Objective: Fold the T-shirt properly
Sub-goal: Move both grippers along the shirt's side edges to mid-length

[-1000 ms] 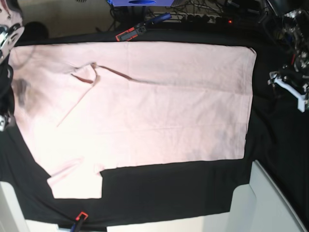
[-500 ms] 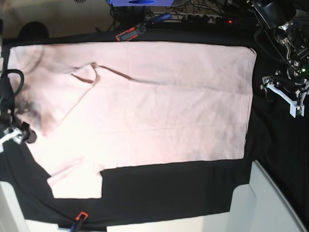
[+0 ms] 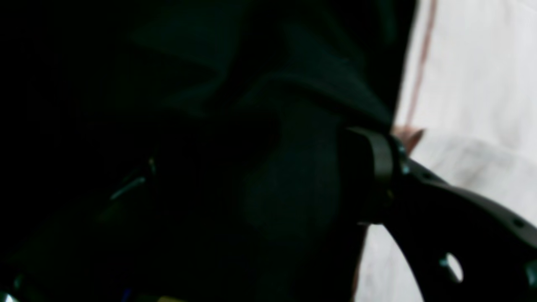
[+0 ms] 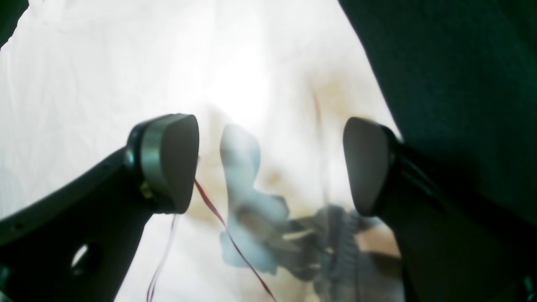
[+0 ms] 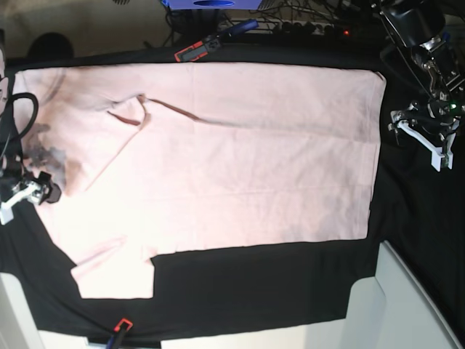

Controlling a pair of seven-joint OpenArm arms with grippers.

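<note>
T-shirt (image 5: 218, 160) lying flat on desk (image 5: 254, 291), between claws. Right claw (image 4: 270, 165) hanging apart, holding nothing. Left claw (image 5: 425, 134) standing apart, beside hem.

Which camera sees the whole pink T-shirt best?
The base view. It shows the whole T-shirt partly folded on the black table cloth. The right wrist view shows only bright, blurry fabric between the open right gripper. The left wrist view shows just one edge.
</note>
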